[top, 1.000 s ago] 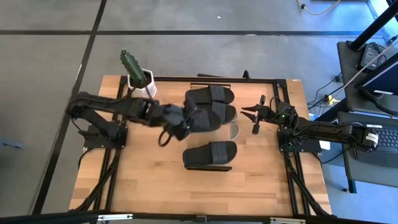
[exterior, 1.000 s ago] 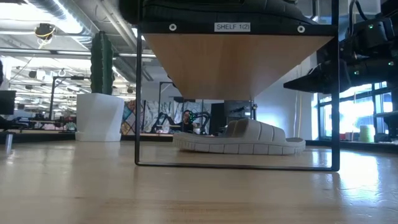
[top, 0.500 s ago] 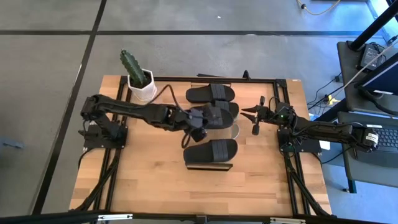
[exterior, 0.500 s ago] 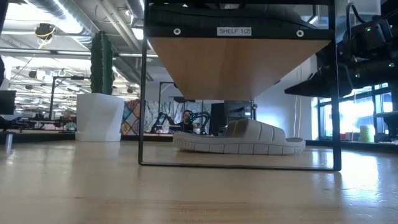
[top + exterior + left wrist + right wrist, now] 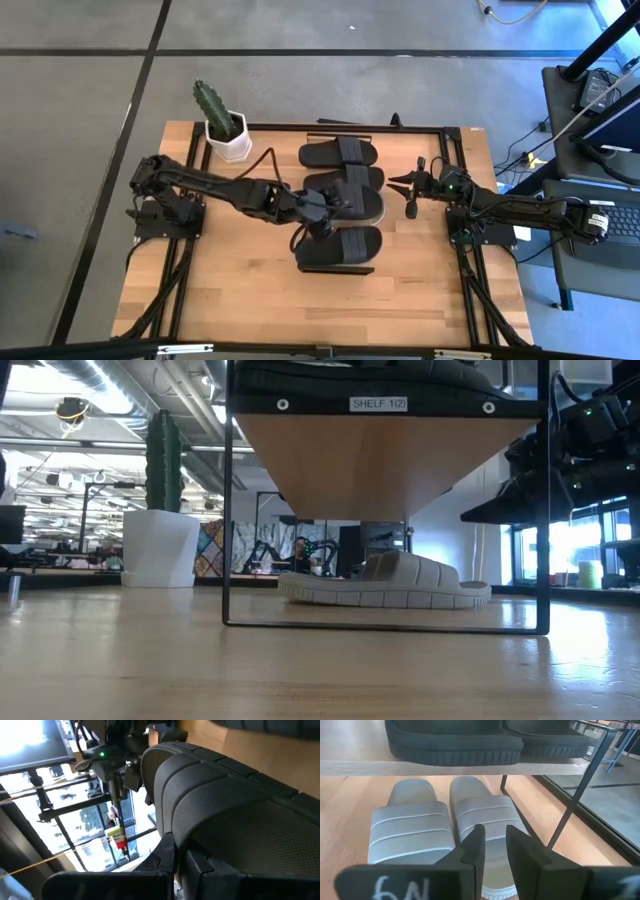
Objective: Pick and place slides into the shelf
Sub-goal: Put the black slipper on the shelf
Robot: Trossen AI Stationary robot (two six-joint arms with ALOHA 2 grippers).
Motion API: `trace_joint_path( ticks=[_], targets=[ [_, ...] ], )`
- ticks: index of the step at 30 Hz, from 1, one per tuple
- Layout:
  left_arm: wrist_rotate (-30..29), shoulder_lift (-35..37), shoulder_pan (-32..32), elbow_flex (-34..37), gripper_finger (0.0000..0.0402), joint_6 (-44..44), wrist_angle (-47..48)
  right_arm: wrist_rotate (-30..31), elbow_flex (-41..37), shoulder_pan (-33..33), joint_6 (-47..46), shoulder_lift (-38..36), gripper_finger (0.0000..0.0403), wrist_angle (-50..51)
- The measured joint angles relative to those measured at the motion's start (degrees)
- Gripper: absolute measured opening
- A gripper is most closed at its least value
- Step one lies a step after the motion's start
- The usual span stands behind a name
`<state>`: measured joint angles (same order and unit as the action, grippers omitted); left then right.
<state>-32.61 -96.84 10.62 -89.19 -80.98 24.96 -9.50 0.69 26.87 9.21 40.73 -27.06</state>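
Since the earlier frames we see the left arm stretched further across the table, its left gripper (image 5: 318,212) now at the middle black slide (image 5: 350,197), which it has brought from the shelf's left edge and still holds tilted above the shelf (image 5: 385,450) top. The right arm has dipped slightly.

The wooden table (image 5: 240,290) carries the shelf at centre; its light plank sits on a thin dark frame. On or over the plank we count four matte black slides side by side: two far black slides (image 5: 340,153), the middle one, and the near black slide (image 5: 340,246), each with one wide strap. Two pale beige-grey slides (image 5: 445,817) lie together below the plank.

Left fingers are clenched tight against the middle slide's strap. The right gripper (image 5: 407,188) hovers beside the shelf's right end, fingers (image 5: 472,847) partly parted, grasping nothing.

A potted cactus (image 5: 222,122) stands at the table's far left corner.
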Motion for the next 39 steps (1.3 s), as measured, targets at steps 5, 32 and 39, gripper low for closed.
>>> trace_joint_path(
  ticks=[5,32,39],
  targets=[
    [0.91,-0.66,-1.00,-0.02,0.0002,-0.15,-0.32,0.00,0.00,0.00,-0.04,0.00,0.0080,0.49],
    [4.43,-5.49,-0.20,-0.13,0.0004,6.02,1.09,-0.04,0.00,0.00,-1.49,0.00,0.0080,3.22],
    [4.57,-5.49,-0.22,-0.13,0.0002,7.14,2.59,-0.04,0.00,0.01,-1.44,0.02,0.0080,3.40]
  ],
)
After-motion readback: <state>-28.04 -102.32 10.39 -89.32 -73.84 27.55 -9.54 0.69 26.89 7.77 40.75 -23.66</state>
